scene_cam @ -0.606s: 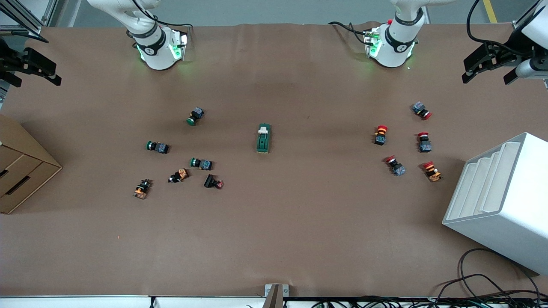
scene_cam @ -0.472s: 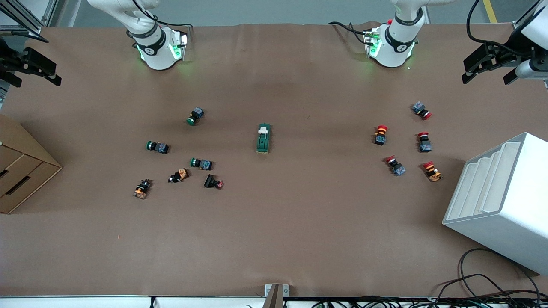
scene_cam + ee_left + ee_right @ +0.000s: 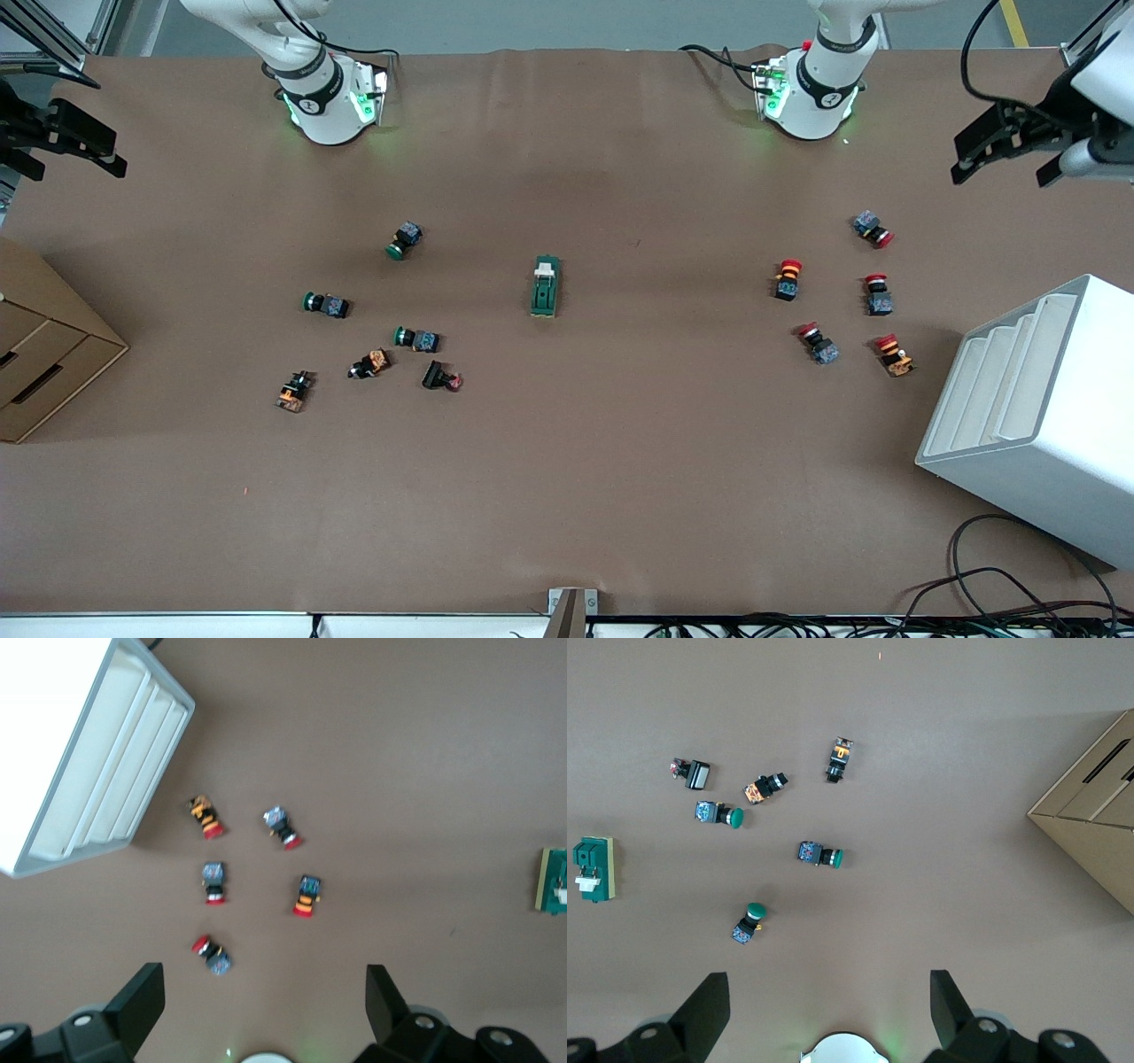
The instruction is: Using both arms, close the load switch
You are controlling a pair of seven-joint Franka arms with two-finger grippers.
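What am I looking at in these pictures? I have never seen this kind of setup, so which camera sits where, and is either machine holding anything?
Two white robot arms stand at a brown table. The front view looks down from across the table, with the arms' bases along its top edge. The other two pictures come from cameras on each arm's wrist, looking down past its own fingers.

The left gripper hangs open over the left arm's end of the table, and the right gripper hangs open over the right arm's end. Neither holds anything.

In the middle of the table lies the load switch, a green block with a cream lever, untouched. Red-capped push-buttons lie toward the left arm's end, near a white bin. Green-capped push-buttons lie toward the right arm's end, near a cardboard box.
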